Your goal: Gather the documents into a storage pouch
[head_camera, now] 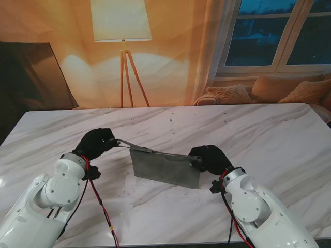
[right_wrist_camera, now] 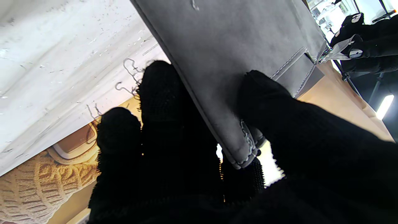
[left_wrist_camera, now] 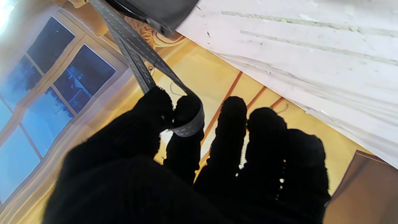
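While your left hand (head_camera: pixel 97 143) grips the strap (left_wrist_camera: pixel 146 59), your right hand (head_camera: pixel 208 157) clamps the pouch (head_camera: pixel 164 166), spanning it taut above the bench (head_camera: pixel 269 134).

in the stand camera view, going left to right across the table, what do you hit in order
left robot hand → grey strap pinched in it → grey pouch → right robot hand gripping the pouch's far end

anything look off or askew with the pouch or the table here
No damage or spill shows. The grey pouch is held off the table and slants, its left end higher. The left hand pinches only the strap; the right hand clamps a corner. No documents are in view.
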